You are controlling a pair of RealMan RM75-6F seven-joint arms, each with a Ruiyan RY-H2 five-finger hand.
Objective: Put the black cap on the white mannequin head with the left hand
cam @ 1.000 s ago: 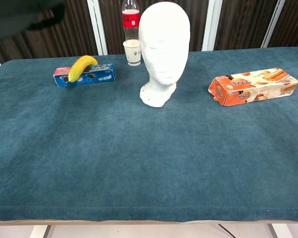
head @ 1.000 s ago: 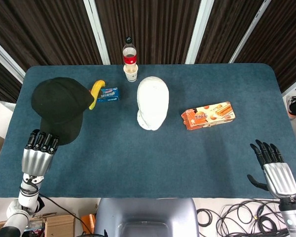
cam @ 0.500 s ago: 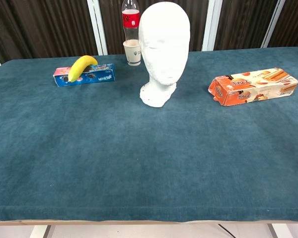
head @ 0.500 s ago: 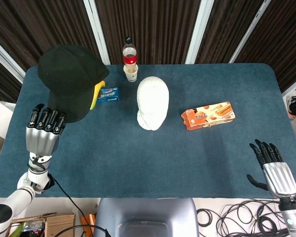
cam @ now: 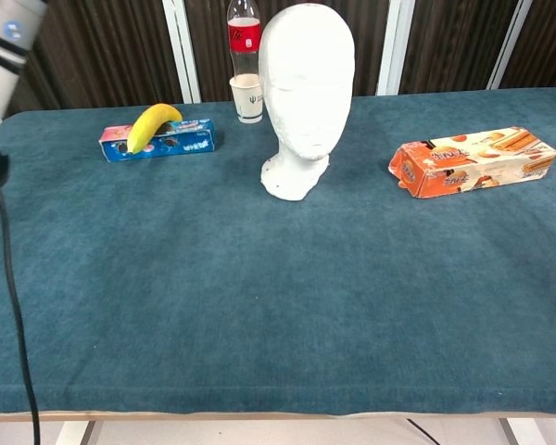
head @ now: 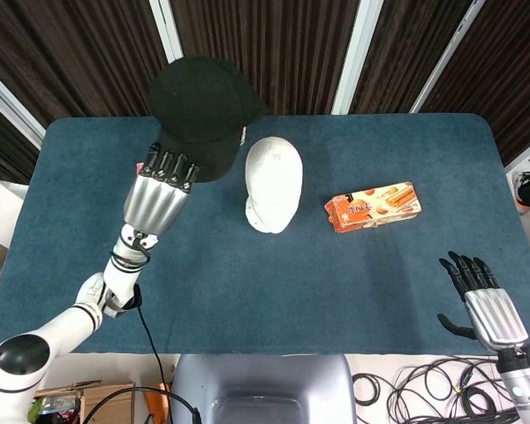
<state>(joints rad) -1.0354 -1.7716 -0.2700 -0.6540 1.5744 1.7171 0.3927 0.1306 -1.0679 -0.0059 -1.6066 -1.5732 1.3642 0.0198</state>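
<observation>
My left hand (head: 159,193) holds the black cap (head: 200,113) raised high above the table, just left of the white mannequin head (head: 273,183). The fingers (head: 171,165) grip the cap's brim edge. In the chest view the mannequin head (cam: 306,88) stands upright at centre, facing the front, and only my left arm (cam: 2,56) shows at the upper left; the cap is out of frame there. My right hand (head: 482,298) hovers open, fingers spread, near the table's front right corner.
A banana (cam: 152,124) lies on a blue snack pack (cam: 157,141) at the back left. A paper cup (cam: 248,97) and a red-labelled bottle (cam: 243,32) stand behind the head. An orange biscuit box (cam: 471,161) lies to the right.
My left hand has carried the cap up and to the right, from the table's left side to beside the mannequin head. The right hand has barely moved.
</observation>
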